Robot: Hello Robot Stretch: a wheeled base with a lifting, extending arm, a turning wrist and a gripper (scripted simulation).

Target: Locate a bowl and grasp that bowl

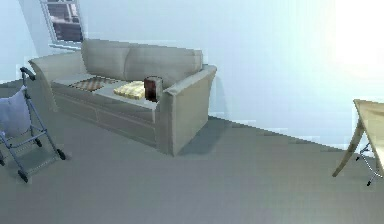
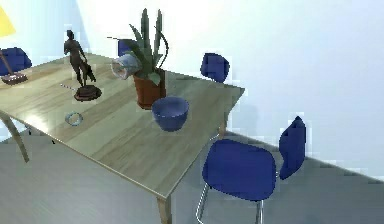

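Note:
A blue bowl [image 2: 170,112] stands on the light wooden table [image 2: 120,150] in the arm side view, toward the table's right end and just right of a potted plant [image 2: 149,62]. A corner of a light wooden table [image 1: 372,128] shows at the forward view's right edge.
On the table stand a dark figurine [image 2: 78,62], a tipped glass vessel [image 2: 123,68] and a small round object [image 2: 73,119]. Blue chairs [image 2: 252,165] stand around it. In the forward view, a grey sofa [image 1: 130,90] with cushions, a dark box, a window and a wheeled walker [image 1: 22,130].

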